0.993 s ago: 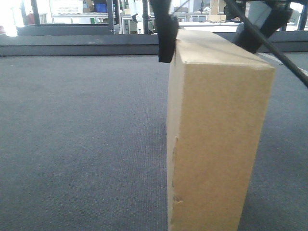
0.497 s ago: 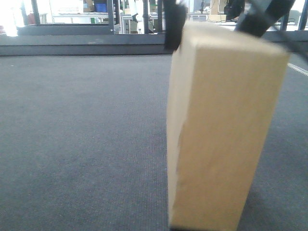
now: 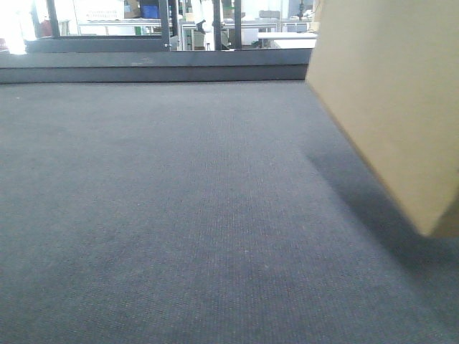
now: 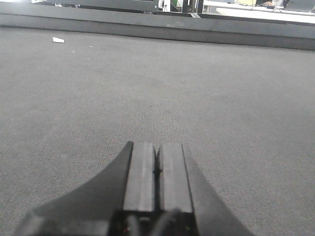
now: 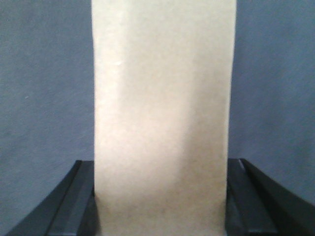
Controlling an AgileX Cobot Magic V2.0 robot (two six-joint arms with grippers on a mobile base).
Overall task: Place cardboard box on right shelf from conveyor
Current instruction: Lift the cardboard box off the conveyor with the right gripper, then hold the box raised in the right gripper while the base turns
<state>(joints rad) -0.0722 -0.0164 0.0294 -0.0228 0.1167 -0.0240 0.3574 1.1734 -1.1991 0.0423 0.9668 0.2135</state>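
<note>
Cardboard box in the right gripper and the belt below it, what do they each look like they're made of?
The cardboard box looks like plain tan paperboard, matte and unprinted; the views are too soft to show any corrugation. The conveyor looks like dark grey woven fabric, possibly rubber-backed: matte, with a fine carpet-like weave visible up close.
</note>
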